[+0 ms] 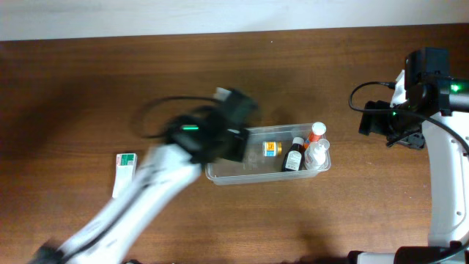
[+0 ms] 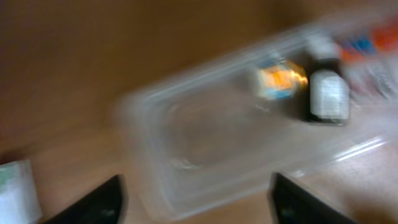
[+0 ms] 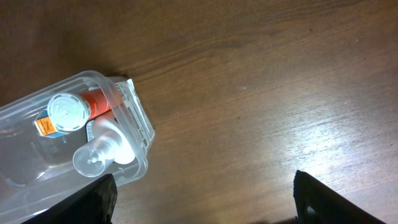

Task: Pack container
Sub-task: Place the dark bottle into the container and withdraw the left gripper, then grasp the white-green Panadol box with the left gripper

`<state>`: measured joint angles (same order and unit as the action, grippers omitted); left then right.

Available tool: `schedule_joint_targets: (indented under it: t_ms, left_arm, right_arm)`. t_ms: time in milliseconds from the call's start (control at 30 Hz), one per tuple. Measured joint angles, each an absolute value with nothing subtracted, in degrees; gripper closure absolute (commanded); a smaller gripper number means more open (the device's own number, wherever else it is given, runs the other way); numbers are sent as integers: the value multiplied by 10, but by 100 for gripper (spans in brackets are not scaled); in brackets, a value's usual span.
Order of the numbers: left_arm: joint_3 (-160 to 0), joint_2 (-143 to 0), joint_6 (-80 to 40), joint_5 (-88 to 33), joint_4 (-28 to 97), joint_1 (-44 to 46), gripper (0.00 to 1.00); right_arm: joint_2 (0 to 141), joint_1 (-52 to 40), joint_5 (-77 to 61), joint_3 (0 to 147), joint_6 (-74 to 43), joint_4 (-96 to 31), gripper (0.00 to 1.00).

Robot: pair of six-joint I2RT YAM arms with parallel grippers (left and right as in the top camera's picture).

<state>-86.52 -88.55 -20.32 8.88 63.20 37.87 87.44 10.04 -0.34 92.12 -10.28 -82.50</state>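
Note:
The clear plastic container (image 1: 249,173) lies mid-table and holds several small bottles at its right end: a yellow-labelled one (image 1: 272,148), a dark one (image 1: 294,156), an orange one with a white cap (image 1: 316,133) and a clear one (image 1: 316,154). My left gripper (image 2: 196,202) is open and empty, blurred by motion, over the container's left end (image 2: 186,149). My right gripper (image 3: 205,199) is open and empty over bare table right of the container (image 3: 134,124).
A small green and white box (image 1: 126,163) lies on the table left of the container; its edge also shows in the left wrist view (image 2: 15,190). The left arm (image 1: 146,198) crosses the lower left of the table.

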Motion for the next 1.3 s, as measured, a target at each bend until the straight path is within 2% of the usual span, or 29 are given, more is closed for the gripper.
schedule_joint_targets:
  t_ms: [100,233,467,700,967,1033,1067,1233,1300]
  left_arm:
    - [-879,-815,-211,121,674,276,1]
    - [-882,-789,-211,136,730,145,1]
    - [-796,-832,-206,126,698,-10,1]
    - [-692,-942,-160,88,616,-89,1]
    - [-689,-1058,-130,59,602,-95,2]
    - [-689,-1071,-128,55,602,-95,9]
    - [-689,-1074,-128,53,601,-95,22]
    - [-689,-1076,-121,45,603,-95,53]
    - [-689,-1076,-122,44,604,-95,60]
  right_arm:
    - [874,100,-4,921,-103,-825,18]
    - [874,100,-3,921,-102,-825,18]
    - [874,100,-4,921,-103,-825,17]
    - [874,100,-3,920,-103,-825,17]
    - [874,100,-4,920,-102,-825,17]
    - [874,100,-4,920,-103,-825,17]
    - [874,100,-4,920,-103,-825,18]
    - [874,100,-3,920,-103,-825,18]
    - [874,100,-4,920,-103,-825,17]
